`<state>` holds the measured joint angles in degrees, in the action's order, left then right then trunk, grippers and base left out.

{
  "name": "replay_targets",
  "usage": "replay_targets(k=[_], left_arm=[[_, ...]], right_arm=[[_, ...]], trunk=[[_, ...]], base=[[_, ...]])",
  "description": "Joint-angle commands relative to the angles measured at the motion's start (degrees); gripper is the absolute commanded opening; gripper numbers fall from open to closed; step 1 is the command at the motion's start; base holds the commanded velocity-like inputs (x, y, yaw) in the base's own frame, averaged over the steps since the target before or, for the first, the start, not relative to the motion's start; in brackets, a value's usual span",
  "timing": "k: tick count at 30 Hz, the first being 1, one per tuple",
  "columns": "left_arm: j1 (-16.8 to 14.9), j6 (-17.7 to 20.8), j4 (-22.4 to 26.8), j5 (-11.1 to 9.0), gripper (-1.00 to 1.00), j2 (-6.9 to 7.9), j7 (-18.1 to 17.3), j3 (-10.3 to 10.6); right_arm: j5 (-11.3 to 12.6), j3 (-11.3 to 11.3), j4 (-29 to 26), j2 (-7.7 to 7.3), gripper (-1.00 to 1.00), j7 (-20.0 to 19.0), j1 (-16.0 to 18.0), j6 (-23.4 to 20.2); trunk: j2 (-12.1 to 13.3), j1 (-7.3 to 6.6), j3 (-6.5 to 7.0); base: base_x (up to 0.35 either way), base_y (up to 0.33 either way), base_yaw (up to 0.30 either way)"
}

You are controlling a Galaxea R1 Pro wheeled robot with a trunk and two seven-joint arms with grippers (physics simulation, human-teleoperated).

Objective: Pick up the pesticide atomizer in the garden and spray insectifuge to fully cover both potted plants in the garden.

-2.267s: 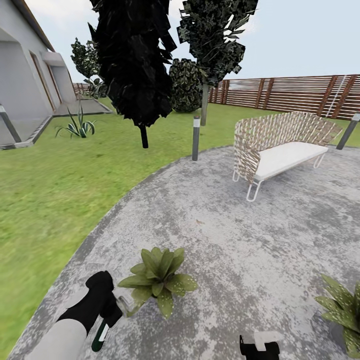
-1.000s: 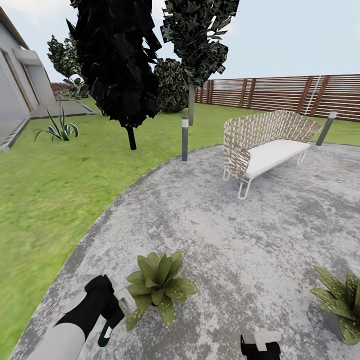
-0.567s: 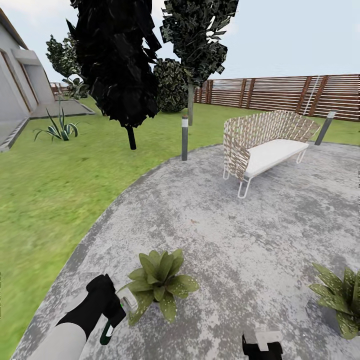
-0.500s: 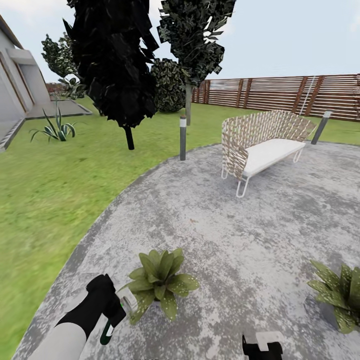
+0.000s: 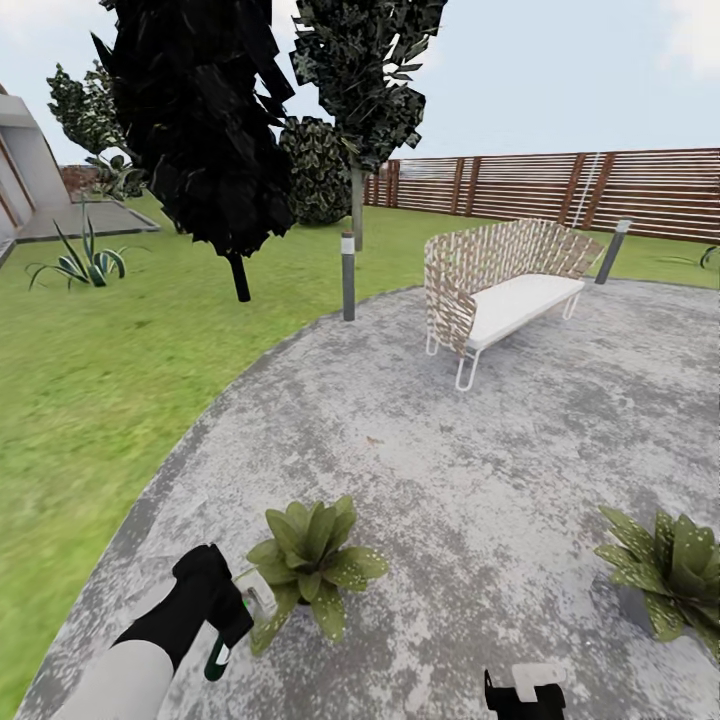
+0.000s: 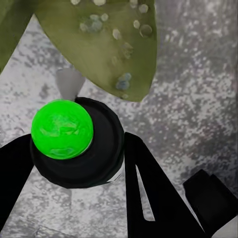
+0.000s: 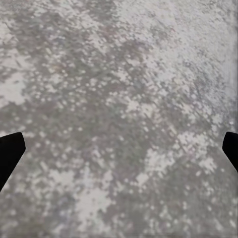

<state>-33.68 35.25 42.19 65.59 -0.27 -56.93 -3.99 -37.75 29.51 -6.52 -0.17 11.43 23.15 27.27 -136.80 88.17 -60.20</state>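
My left gripper (image 5: pixel 222 622) is shut on the pesticide atomizer (image 5: pixel 216 658), a slim dark-green bottle whose whitish head (image 5: pixel 256 598) points at the near potted plant (image 5: pixel 309 560). In the left wrist view the atomizer (image 6: pixel 74 141) shows end-on as a bright green disc in a black ring between my black fingers (image 6: pixel 146 191). A broad leaf (image 6: pixel 99 44) close ahead carries white insectifuge specks (image 6: pixel 122 82). The second potted plant (image 5: pixel 668 577) stands at the right on the paving. My right gripper (image 5: pixel 522 692) hangs open over bare paving, its fingertips (image 7: pixel 10 151) wide apart.
Round grey mottled paving (image 5: pixel 450 470) spreads ahead, bordered by lawn (image 5: pixel 90 370) on the left. A wicker bench (image 5: pixel 500 285) stands beyond, with a short lamp post (image 5: pixel 348 277), dark trees (image 5: pixel 215 130) and a wooden fence (image 5: pixel 560 185) behind. A spiky clump (image 5: pixel 80 262) grows far left.
The whole head view has slid left, so the camera has turned right. The right potted plant now shows more fully. My left gripper still holds the atomizer beside the near plant.
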Motion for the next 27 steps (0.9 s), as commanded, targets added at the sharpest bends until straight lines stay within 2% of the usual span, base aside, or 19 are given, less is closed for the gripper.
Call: replay_targets(k=[1, 5, 6, 8, 11, 15, 16, 18, 21, 27], left_arm=[[-0.2, 0.2, 0.1, 0.3, -1.00, 0.27, -1.0, -0.1], [-2.2, 0.6, 1.4, 1.0, -1.00, 0.69, -5.5, 0.0], [-3.8, 0.7, 2.8, 1.4, -1.00, 1.44, -8.7, 0.0], [-4.6, 0.6, 3.5, 3.6, -1.00, 2.61, -13.7, 0.0], [-5.7, 0.4, 3.8, 7.9, -1.00, 2.95, -19.1, 0.0], [-9.6, 0.4, 3.9, 10.3, -1.00, 2.30, -21.7, 0.0], [-10.6, 0.4, 3.9, 11.0, -1.00, 2.00, -23.0, 0.3], [-11.9, 0.8, 3.9, 12.6, -1.00, 1.44, -25.4, 3.7], [-13.0, 0.9, 3.9, 13.0, -1.00, 1.01, -28.4, 5.2], [-13.2, 0.9, 3.8, 13.1, -1.00, 0.19, -30.1, 5.6]], right_arm=[[-0.6, 0.3, 0.1, -0.01, 1.00, 0.3, 0.1, 0.2], [-0.7, 0.3, 0.1, -0.01, 1.00, 0.3, 0.1, 0.2], [-0.7, 0.3, 0.1, -0.01, 1.00, 0.3, 0.1, 0.2], [-0.7, 0.3, 0.2, -0.01, 1.00, 0.3, 0.1, 0.2], [-0.7, 0.3, 0.2, 0.02, 1.00, 0.3, 0.1, 0.2], [-0.7, 0.3, 0.2, 0.00, 1.00, 0.3, 0.1, 0.2], [-0.7, 0.3, 0.1, 0.00, 1.00, 0.3, 0.1, 0.2], [-0.7, 0.3, 0.1, 0.00, 1.00, 0.3, 0.1, 0.1], [-0.7, 0.3, 0.1, -0.01, 1.00, 0.3, 0.1, 0.1], [-0.7, 0.3, 0.1, -0.01, 1.00, 0.3, 0.1, 0.2]], trunk=[[0.0, -0.01, -0.05], [0.0, -0.01, -0.05], [0.0, -0.01, -0.05], [0.0, -0.01, -0.05], [0.0, -0.01, -0.05], [0.0, -0.01, -0.05], [0.0, -0.01, -0.05], [0.0, -0.01, -0.05], [0.0, -0.01, -0.05], [0.0, -0.01, -0.05]], base=[[0.000, 0.000, -0.012], [0.000, 0.000, -0.003], [0.000, 0.000, 0.000], [0.000, 0.000, 0.000], [0.000, 0.000, 0.000], [0.000, 0.000, 0.000], [0.000, 0.000, 0.000], [0.000, 0.000, 0.000], [0.000, 0.000, 0.000], [0.000, 0.000, 0.000]])
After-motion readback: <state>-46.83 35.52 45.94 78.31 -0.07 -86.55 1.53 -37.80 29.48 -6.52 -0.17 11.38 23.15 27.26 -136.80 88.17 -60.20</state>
